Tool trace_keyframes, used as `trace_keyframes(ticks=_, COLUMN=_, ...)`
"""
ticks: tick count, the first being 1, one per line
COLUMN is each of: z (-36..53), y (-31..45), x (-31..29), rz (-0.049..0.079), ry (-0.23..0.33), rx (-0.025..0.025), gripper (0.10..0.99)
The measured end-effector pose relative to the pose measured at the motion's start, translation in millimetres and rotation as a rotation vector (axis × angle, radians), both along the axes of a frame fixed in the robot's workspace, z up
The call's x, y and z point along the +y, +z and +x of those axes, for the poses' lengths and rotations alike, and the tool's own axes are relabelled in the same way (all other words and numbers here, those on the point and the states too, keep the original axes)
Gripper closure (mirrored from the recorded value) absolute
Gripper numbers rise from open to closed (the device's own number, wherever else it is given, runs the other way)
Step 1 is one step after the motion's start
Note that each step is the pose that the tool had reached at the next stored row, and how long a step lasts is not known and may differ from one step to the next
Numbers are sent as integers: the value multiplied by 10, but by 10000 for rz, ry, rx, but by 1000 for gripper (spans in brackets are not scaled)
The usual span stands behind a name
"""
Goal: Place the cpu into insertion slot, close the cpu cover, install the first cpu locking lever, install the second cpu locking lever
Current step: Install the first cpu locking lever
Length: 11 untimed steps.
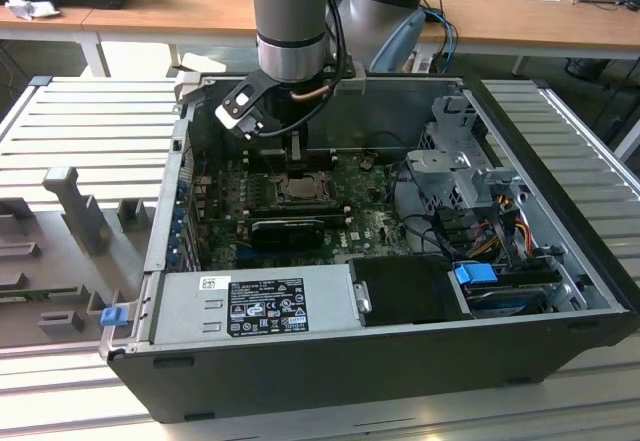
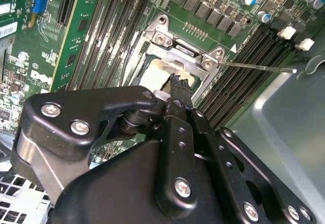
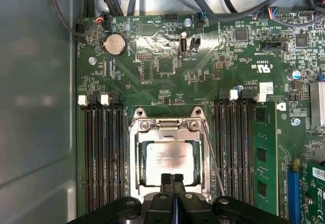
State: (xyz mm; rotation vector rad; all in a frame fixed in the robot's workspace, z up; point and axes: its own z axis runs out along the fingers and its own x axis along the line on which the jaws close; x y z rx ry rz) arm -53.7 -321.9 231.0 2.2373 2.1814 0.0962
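First wrist view: claw (image 3: 172, 179) clenched on nothing, positioned at the cpu cover (image 3: 137, 163) edge; cpu (image 3: 170, 159) lies within the cover's window.

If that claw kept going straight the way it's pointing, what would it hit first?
Most likely the cpu, near its edge beside the cpu cover. The gripper points down at it, though the depth between them is unclear.

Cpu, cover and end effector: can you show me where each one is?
cpu (image 3: 172, 158): first wrist view, middle of its pale face.
cover (image 3: 169, 125): first wrist view, on its silver frame bar.
end effector (image 3: 172, 177): first wrist view, between its black fingertips.
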Motion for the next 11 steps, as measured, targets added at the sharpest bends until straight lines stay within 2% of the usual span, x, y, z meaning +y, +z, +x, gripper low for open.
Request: trace_keyframes(ticks=11, z=0, y=69, x=0, rz=1, ry=-3, rx=-1, gripper=980)
